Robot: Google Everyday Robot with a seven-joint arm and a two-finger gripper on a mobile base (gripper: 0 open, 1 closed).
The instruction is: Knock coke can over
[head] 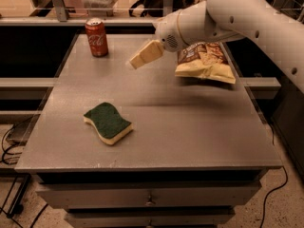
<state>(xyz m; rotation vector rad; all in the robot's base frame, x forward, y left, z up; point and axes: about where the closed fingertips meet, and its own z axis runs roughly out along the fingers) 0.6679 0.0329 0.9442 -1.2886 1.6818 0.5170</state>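
The coke can (96, 37), red with white script and a silver top, stands upright at the far left of the grey table (190, 122). My gripper (137, 61) hangs above the table's far middle, to the right of the can and apart from it, its cream fingers pointing left and down toward the can. The white arm reaches in from the upper right.
A yellow chip bag (205, 61) lies at the far right, partly behind my arm. A green-topped sponge (108, 123) lies at the front left. Drawers sit under the table's front edge. Cables run on the floor at both sides.
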